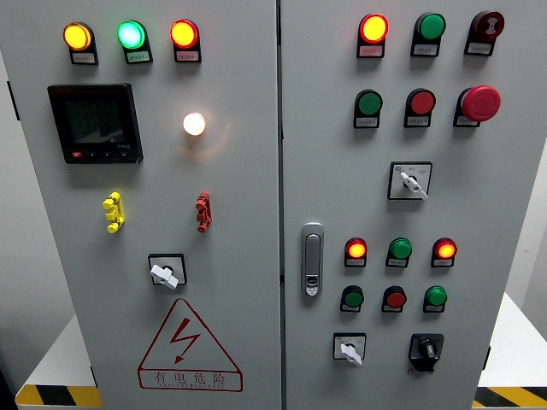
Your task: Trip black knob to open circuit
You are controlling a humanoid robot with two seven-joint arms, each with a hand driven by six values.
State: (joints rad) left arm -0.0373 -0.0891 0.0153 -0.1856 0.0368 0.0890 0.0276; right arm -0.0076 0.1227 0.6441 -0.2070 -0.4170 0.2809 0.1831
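The black knob (426,350) sits at the lower right of the right cabinet door (504,213), on a black square plate, its pointer roughly upright. To its left is a white-handled selector switch (349,349). Neither of my hands shows anywhere in the head view.
Right door: lit red lamps (356,249), green and red push buttons, a red emergency mushroom button (481,102), another white selector (411,181) and a door handle (312,259). Left door: a meter display (95,123), lit lamps, yellow and red terminals, a white selector (166,272), a hazard triangle.
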